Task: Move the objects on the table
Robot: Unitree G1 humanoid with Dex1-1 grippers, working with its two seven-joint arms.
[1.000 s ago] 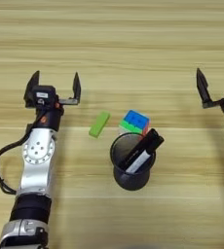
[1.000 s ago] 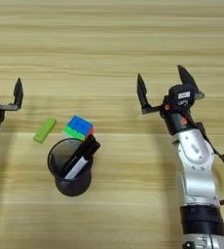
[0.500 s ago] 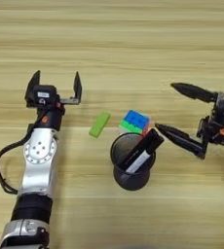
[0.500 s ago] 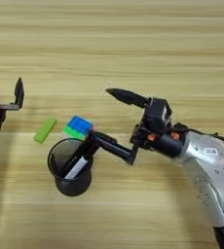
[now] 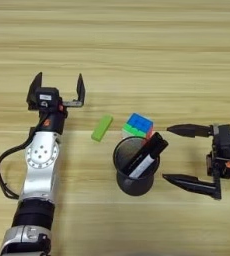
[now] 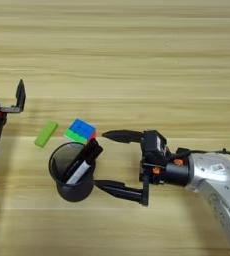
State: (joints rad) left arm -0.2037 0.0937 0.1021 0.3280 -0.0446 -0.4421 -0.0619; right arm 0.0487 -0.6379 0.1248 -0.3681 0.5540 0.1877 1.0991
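The right end effector is wide open, holding nothing, just right of the black mesh cup with two markers inside. The cube and green bar lie beyond it. The left end effector waits open, far left.

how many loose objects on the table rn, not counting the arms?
5: black mesh cup front centre; white-barrelled marker with black cap and a black marker leaning inside it; multicoloured puzzle cube just behind the cup; flat bright-green bar left of the cube. More could be hidden inside the cup.

Silver arms, black cables, orange accents
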